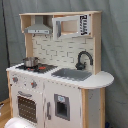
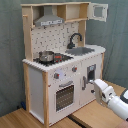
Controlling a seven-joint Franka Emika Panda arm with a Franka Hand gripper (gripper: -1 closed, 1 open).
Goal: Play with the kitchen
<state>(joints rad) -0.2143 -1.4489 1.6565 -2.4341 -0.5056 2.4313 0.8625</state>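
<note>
The kitchen (image 1: 55, 75) is a tall white and light-wood toy with a grey hood, an upper shelf, a black faucet (image 1: 83, 59), a grey sink (image 1: 72, 74) and a small metal pot (image 1: 30, 61) on the stovetop. In the second exterior view the kitchen (image 2: 60, 65) stands left of centre, with its windowed oven door (image 2: 64, 96) facing forward. My white arm comes in from the second exterior view's lower right. The gripper (image 2: 96, 85) hovers out in front of the kitchen, away from the lower cabinet door (image 2: 91, 77) under the sink.
A wooden table top (image 2: 85, 117) carries the kitchen. Grey curtain (image 2: 117, 45) hangs behind it. An upper cabinet door (image 2: 98, 12) stands open at the top right. A white rounded shape (image 1: 17, 123) shows at the first exterior view's bottom left.
</note>
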